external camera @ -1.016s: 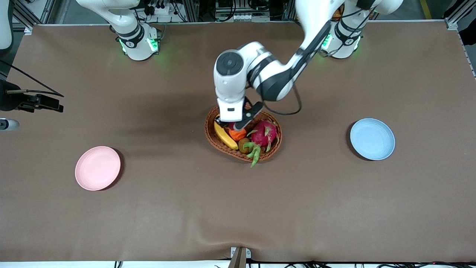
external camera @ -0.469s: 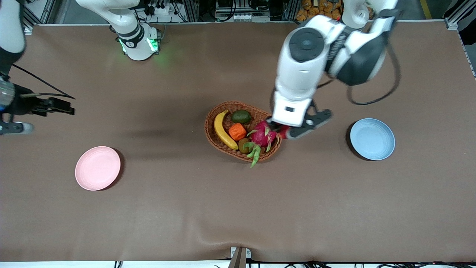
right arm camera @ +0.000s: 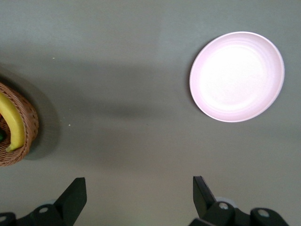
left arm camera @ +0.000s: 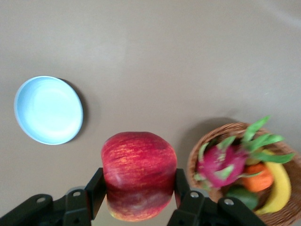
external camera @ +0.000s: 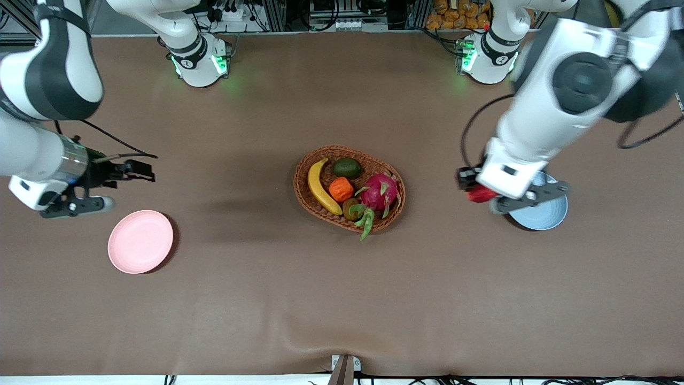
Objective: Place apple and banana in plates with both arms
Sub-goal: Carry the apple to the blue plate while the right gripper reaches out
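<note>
Progress is about one quarter, by my judgement: the apple is out of the basket and clamped between the fingers of the left gripper, in the air over the table just beside the rim of the blue plate, toward the basket. It is not yet over the plate's middle, so this first placing is not finished. In the left wrist view the apple fills the space between the two black fingers, and the blue plate lies bare, at about ten o'clock from it. The banana is untouched in the basket, along the rim toward the right arm's end, at about nine o'clock from the orange fruit; the dragon fruit and a dark green fruit lie there too. The right gripper hangs with jaws spread wide and holds nothing, over the table just beside the pink plate, at about eleven o'clock from it; the right wrist view shows the pink plate bare. What is left: to put the apple down, then to fetch the banana and set it on the pink plate, I suppose. The apple looks round, deep red with fine yellowish streaks, smooth and a little shiny. The banana is long, curved, yellow, with a dark tip.
</note>
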